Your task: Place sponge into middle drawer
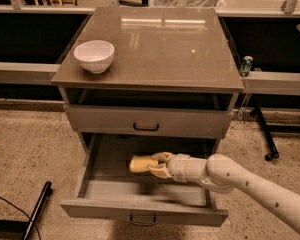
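Observation:
The middle drawer (105, 191) is pulled open below the cabinet, showing its grey floor, side walls and a narrow front panel with a small loop handle. My gripper (151, 164) reaches in from the right over the drawer's middle. It is opening around the pale yellow sponge (139, 164), which sticks out to the left of the fingers (160, 172), a little above the drawer floor.
A white bowl (94, 55) stands on the cabinet top (155, 44) at the left. A shut drawer front (147, 122) with a dark handle sits above the open drawer. A dark stand leg (36, 210) and cable lie on the floor at the left.

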`<state>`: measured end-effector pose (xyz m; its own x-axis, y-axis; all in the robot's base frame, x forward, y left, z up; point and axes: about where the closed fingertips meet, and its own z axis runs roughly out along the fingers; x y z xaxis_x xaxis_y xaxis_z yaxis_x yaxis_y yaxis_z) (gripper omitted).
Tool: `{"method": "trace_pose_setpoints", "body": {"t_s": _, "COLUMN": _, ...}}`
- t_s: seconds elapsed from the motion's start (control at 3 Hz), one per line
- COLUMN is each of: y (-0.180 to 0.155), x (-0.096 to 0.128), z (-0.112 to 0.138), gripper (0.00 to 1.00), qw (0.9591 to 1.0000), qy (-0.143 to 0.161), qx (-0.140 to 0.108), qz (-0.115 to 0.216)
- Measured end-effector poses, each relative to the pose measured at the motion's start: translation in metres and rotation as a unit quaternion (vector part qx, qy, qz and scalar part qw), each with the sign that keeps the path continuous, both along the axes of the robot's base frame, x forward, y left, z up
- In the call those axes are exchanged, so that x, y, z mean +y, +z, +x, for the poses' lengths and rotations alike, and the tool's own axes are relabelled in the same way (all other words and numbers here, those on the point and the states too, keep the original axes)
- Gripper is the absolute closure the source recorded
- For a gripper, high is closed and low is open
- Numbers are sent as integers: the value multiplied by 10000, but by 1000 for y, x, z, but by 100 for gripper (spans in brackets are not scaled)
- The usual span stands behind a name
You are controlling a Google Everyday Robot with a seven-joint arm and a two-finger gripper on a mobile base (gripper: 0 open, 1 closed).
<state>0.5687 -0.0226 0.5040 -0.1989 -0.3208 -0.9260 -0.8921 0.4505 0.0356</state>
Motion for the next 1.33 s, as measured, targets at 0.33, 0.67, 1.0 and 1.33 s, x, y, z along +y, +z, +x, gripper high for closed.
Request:
{"method": "trace_pose_setpoints", "body": {"t_s": 0.33, "y": 0, "x": 0, "z": 0, "gripper": 5, "qw": 10000, "qy": 0, "qx": 0, "qz": 0}}
{"method": "trace_pose_setpoints", "body": {"t_s": 0.67, "y": 0, "x": 0, "z": 0, "gripper": 0, "qw": 10000, "qy": 3, "qx": -1, "qz": 1}}
{"method": "trace_pose_setpoints", "body": {"t_s": 1.0, "y": 2, "x": 3, "z": -2, "gripper": 0, "qw": 9999, "qy": 115, "qx": -68, "qz": 46}}
{"method": "trace_pose_setpoints", "body": {"t_s": 1.33, "y": 49, "x": -6, "z": -30, "gripper": 0, "qw": 9948, "qy": 733, "qx": -697, "qz": -143}}
